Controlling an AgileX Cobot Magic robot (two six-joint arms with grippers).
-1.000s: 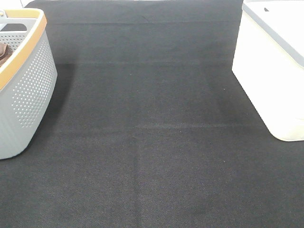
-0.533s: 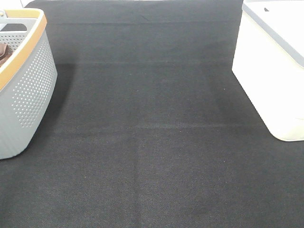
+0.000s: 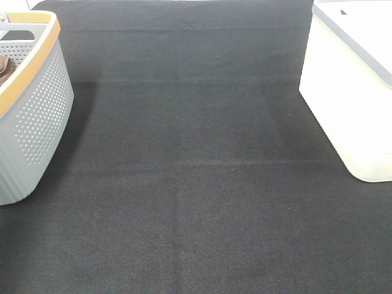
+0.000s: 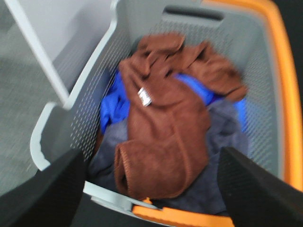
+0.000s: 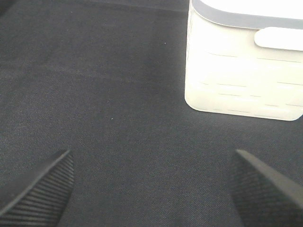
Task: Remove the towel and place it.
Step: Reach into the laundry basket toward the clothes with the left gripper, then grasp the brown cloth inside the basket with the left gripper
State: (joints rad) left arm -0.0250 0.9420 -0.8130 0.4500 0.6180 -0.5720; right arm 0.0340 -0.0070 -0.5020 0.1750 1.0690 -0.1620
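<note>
Left gripper (image 4: 149,156) spread wide above the towel (image 4: 163,123) in the basket (image 4: 285,94); right gripper (image 5: 151,161) spread too. Towel looks soft, light, floppy, so I'd pinch the bunched fold right beneath.

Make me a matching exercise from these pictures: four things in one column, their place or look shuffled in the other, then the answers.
1. reddish-brown microfibre towel
2. blue cloth
3. grey perforated plastic basket
4. white plastic bin

A. stands at the right of the high view
B. lies topmost in the basket
C. has an orange rim
D. partly covered by the towel

Pairs: 1-B, 2-D, 3-C, 4-A
</note>
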